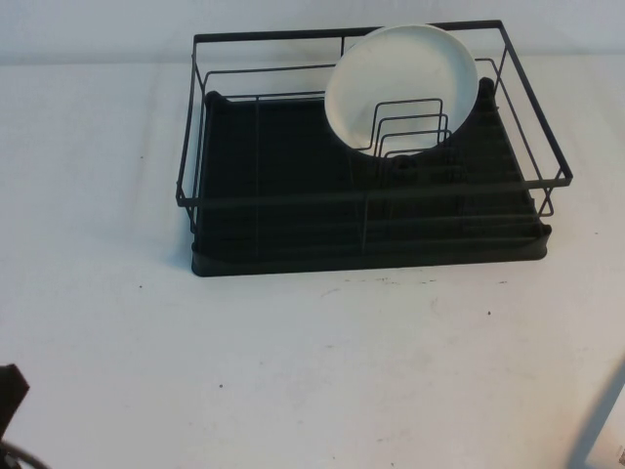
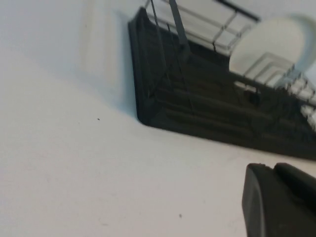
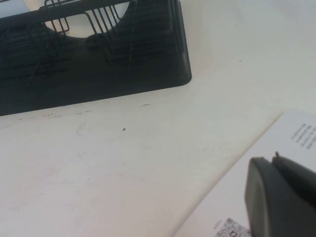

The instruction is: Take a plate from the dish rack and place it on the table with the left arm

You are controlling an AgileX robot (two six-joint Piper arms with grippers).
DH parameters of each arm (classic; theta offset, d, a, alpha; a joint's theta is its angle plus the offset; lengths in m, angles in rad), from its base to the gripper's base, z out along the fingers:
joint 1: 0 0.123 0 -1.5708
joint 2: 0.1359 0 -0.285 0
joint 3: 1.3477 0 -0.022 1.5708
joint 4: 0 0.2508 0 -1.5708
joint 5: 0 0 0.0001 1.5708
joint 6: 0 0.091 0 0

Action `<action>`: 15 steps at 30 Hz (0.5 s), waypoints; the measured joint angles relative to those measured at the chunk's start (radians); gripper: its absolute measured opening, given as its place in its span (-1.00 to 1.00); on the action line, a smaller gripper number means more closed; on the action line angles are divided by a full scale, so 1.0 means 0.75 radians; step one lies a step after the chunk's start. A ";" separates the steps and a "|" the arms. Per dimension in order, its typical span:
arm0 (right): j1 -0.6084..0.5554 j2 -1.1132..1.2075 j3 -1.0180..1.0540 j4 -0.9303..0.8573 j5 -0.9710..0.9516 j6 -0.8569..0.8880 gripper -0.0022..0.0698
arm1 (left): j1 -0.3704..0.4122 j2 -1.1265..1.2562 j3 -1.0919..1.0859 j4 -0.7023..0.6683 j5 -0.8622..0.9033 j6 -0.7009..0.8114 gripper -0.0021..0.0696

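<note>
A white plate [image 1: 410, 73] stands on edge among the wire dividers at the back right of the black dish rack [image 1: 293, 195]. The rack sits at the far middle of the white table [image 1: 312, 371]. My left gripper [image 2: 271, 168] is shut and empty, well above the table near its front left, well short of the rack [image 2: 197, 108] and the plate [image 2: 269, 47]. Only a dark bit of the left arm [image 1: 10, 391] shows in the high view. My right gripper [image 3: 273, 159] is shut and empty at the front right, far from the rack [image 3: 98, 74].
A white printed sheet [image 3: 256, 177] with a small code mark lies under my right gripper at the table's front right corner; its edge shows in the high view [image 1: 610, 435]. Bare table lies between the rack and both grippers.
</note>
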 joint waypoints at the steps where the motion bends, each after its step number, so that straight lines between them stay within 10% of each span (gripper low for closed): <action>1: 0.000 0.000 0.000 0.000 0.000 0.000 -1.00 | 0.000 0.086 -0.099 0.015 0.094 0.089 -0.95; 15: 0.000 0.000 0.000 0.000 0.000 0.000 -1.00 | 0.000 1.130 -1.178 -0.030 0.756 0.863 -0.95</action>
